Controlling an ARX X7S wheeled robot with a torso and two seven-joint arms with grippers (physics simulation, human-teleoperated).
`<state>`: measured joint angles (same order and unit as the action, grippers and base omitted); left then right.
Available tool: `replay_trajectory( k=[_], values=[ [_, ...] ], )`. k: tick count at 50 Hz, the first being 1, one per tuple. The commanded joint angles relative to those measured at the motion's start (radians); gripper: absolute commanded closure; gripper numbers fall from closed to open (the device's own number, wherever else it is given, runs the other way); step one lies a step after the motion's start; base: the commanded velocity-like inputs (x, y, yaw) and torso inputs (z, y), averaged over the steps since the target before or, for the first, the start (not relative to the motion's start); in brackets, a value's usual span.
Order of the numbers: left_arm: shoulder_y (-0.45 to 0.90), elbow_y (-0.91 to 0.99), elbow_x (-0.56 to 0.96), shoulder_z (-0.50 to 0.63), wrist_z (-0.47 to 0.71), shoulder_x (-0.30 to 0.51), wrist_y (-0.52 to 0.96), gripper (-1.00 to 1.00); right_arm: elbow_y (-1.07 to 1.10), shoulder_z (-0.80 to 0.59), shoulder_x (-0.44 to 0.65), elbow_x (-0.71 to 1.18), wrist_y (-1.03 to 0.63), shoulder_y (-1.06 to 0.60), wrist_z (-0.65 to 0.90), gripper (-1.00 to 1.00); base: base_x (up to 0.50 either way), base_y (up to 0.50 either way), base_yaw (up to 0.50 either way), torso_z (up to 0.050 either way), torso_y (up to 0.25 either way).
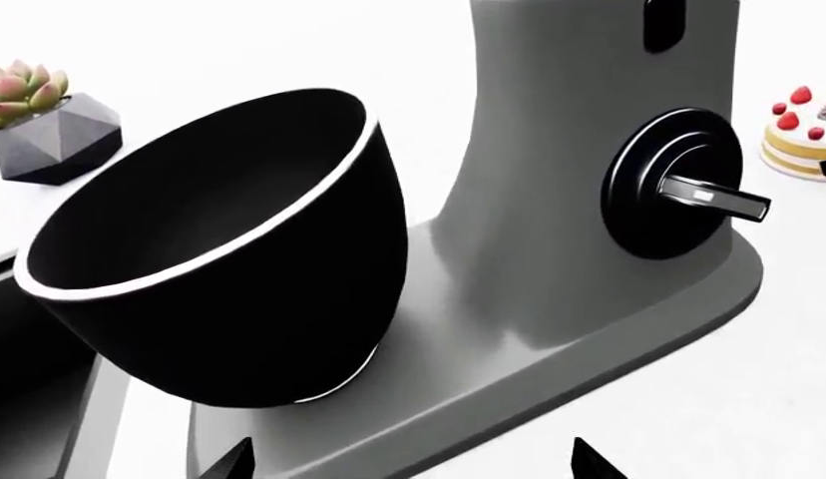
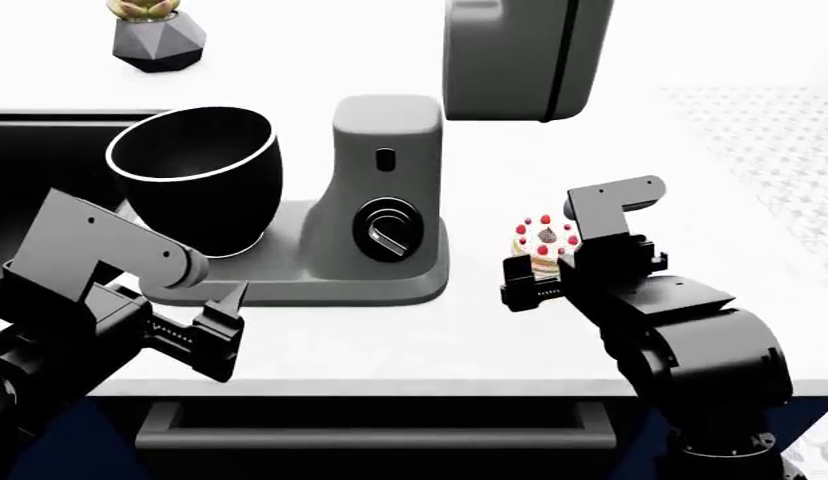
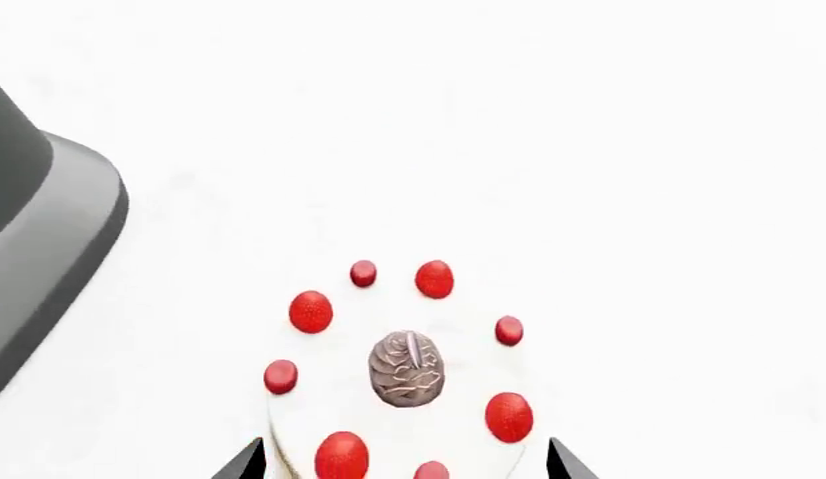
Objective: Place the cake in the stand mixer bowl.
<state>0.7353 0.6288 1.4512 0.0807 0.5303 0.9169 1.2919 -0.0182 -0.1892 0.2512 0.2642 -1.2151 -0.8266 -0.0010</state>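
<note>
The cake (image 3: 406, 399), white-topped with red berries and a brown dollop, sits on the white counter right of the grey stand mixer (image 2: 381, 200). It also shows in the head view (image 2: 545, 238) and in the left wrist view (image 1: 799, 135). My right gripper (image 3: 402, 467) is open, one jaw on each side of the cake with a small gap; in the head view it (image 2: 532, 282) partly hides the cake. The glossy black stand mixer bowl (image 2: 201, 175) stands on the mixer's base, and it fills much of the left wrist view (image 1: 240, 269). My left gripper (image 1: 410, 467) is open and empty, low in front of the base (image 2: 227, 330).
A faceted grey planter (image 2: 158, 35) with a succulent stands at the back left, and it also shows in the left wrist view (image 1: 54, 125). A grey appliance (image 2: 521, 55) stands behind the mixer. A dark recess (image 2: 41, 150) lies left of the bowl. The counter's front edge (image 2: 387, 385) is near my arms.
</note>
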Motion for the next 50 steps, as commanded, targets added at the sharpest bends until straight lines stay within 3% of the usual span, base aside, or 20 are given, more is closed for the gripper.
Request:
replay_trajectory(
  k=[1, 27, 28, 36, 50],
  values=[
    [-0.005, -0.001, -0.005, 0.006, -0.004, 0.004, -0.010, -1.00, -0.060, -0.010, 0.000, -0.005, 0.039, 0.017, -0.001, -1.00, 0.00, 0.00, 0.00, 0.000, 0.000],
    [-0.005, -0.004, -0.020, 0.027, -0.014, 0.009, -0.025, -1.00, -0.226, -0.022, -0.006, -0.015, 0.142, 0.012, -0.011, -1.00, 0.00, 0.00, 0.00, 0.000, -0.001],
    [-0.004, -0.004, -0.020, 0.028, -0.013, 0.009, -0.025, -1.00, -0.227, -0.017, -0.007, -0.016, 0.142, 0.012, -0.005, 1.00, 0.01, 0.00, 0.00, 0.000, 0.000],
    [-0.005, -0.005, -0.026, 0.034, -0.018, 0.009, -0.031, -1.00, -0.058, -0.029, 0.020, -0.008, 0.102, 0.042, 0.003, 1.00, 0.00, 0.00, 0.00, 0.000, -0.004],
    [-0.010, 0.009, 0.002, 0.024, -0.004, 0.024, -0.039, -1.00, 0.608, 0.120, 0.100, 0.124, -0.231, 0.181, 0.016, 1.00, 0.00, 0.00, 0.00, 0.000, 0.000]
  ],
)
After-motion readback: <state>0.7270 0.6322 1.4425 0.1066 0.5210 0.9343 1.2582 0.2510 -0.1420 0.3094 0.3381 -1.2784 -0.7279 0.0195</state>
